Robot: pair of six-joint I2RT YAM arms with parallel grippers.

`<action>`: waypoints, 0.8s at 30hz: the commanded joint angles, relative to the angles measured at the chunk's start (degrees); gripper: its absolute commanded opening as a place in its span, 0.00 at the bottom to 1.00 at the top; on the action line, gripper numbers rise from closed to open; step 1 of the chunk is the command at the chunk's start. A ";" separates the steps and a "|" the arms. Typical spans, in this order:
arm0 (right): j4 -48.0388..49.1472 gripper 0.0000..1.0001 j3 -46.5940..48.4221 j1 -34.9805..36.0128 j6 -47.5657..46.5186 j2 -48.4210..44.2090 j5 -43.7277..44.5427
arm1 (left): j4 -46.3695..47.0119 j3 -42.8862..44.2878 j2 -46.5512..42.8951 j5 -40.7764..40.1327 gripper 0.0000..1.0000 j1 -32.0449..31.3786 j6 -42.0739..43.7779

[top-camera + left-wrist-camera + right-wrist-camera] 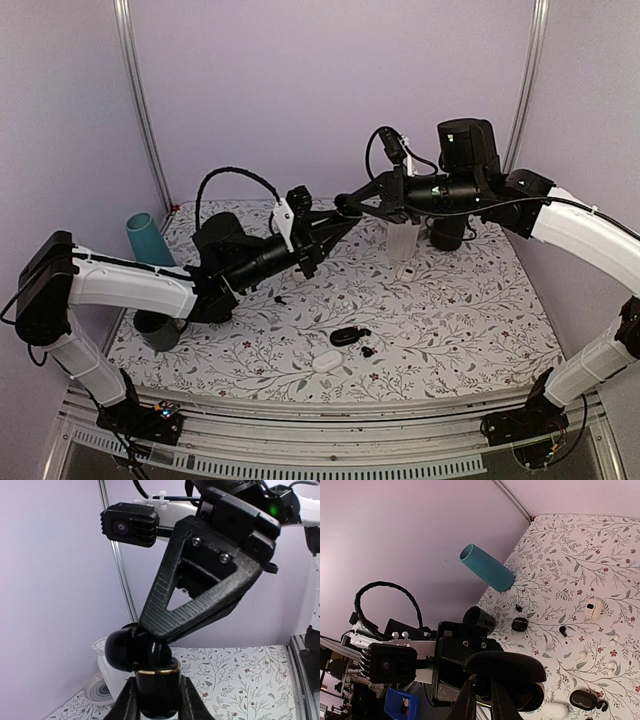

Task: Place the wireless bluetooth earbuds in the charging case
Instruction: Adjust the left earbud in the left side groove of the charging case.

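Gripped the black charging case [125, 647] aloft, left end effector [157, 692] and right end effector [483, 695] both clamped on it. Saw a black earbud [563, 630] on the surface [580, 555] well below. Risked a drop from opposed pulling.

My top camera looks down from 6 o'clock over the whole table [470, 310]. Wrist cameras sit nose to nose: left camera [385, 666] faces 3 o'clock; right camera [129, 526] 9 o'clock, sharing the cup [145, 238] with top.
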 commanded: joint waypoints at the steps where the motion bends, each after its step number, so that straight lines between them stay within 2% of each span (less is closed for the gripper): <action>1: -0.67 0.11 1.05 0.12 1.06 1.39 1.50 | 4.14 -0.60 -0.55 -2.60 0.00 -1.19 2.07; 18: -6.15 0.09 1.85 1.86 -0.22 2.36 2.76 | 6.99 -1.06 0.73 -6.74 0.00 -1.13 2.88; 24: -6.11 0.16 1.93 1.88 -1.26 0.54 3.60 | 7.15 -1.00 1.08 -6.30 0.00 -1.12 2.57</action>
